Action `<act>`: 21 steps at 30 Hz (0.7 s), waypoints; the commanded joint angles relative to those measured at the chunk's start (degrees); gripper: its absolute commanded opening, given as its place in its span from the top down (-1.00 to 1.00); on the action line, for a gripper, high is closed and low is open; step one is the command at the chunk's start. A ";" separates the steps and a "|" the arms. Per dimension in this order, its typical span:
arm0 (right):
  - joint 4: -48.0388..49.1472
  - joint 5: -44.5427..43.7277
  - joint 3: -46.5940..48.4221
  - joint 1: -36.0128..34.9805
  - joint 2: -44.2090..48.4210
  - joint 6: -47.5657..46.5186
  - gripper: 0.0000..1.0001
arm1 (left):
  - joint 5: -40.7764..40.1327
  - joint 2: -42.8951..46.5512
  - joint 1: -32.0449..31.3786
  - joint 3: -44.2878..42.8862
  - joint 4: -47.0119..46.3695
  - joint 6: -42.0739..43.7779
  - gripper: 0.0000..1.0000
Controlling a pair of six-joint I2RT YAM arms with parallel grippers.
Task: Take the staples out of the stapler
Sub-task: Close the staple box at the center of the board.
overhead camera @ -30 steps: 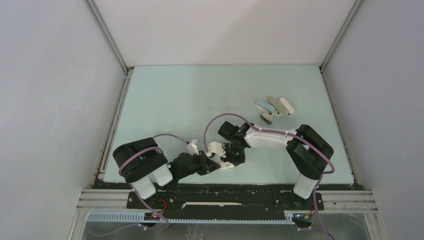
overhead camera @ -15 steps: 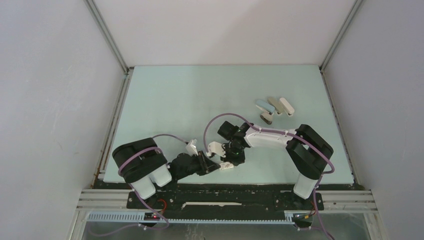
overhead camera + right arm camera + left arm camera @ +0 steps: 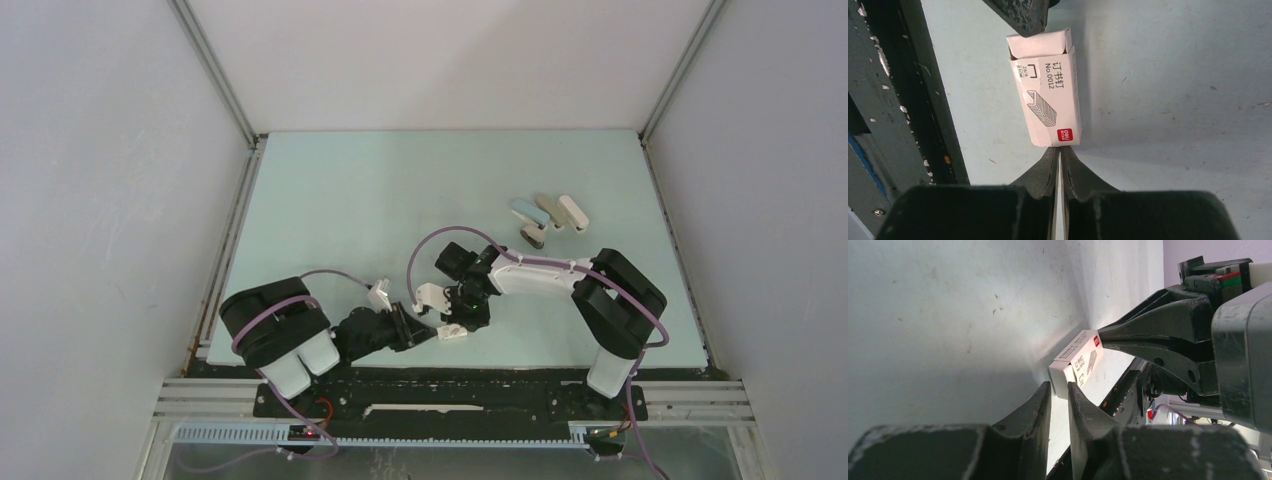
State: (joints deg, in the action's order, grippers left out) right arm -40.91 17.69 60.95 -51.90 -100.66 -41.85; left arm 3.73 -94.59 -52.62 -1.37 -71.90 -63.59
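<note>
The light-blue stapler [image 3: 523, 210] lies at the back right of the table, far from both grippers. No staples show. A small white box with a red mark [image 3: 1048, 95] lies near the front edge between the two grippers, and it also shows in the left wrist view [image 3: 1083, 357]. My right gripper [image 3: 1059, 150] is shut and empty, its tips pressed against the box's red-marked end. My left gripper [image 3: 1059, 385] is nearly shut at the opposite end, with the box's open flap end between its fingertips.
Next to the stapler lie a grey-beige piece [image 3: 545, 208], a white piece [image 3: 573, 211] and a stubby dark grey-brown item [image 3: 533, 236]. The dark front rail [image 3: 888, 125] runs just beside the box. White walls enclose the table.
The left arm has drawn slightly left and back. The box and the right gripper have barely moved.
</note>
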 commanded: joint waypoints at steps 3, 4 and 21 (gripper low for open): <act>3.14 0.41 -0.83 -0.92 -3.43 0.10 0.77 | 0.10 1.12 0.82 1.01 -2.01 0.13 0.59; 3.10 0.41 -0.85 -0.92 -3.52 0.10 0.77 | 0.14 1.01 0.93 1.01 -2.02 0.19 0.63; 2.95 0.60 -0.67 -1.32 -3.55 0.09 0.77 | 2.91 -6.38 0.91 -1.47 -6.68 -0.70 0.82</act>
State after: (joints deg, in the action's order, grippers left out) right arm -41.01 17.91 61.23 -51.90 -100.90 -41.80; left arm 5.26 -99.18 -51.94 -1.52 -75.37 -64.01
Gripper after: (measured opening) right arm 0.114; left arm 0.097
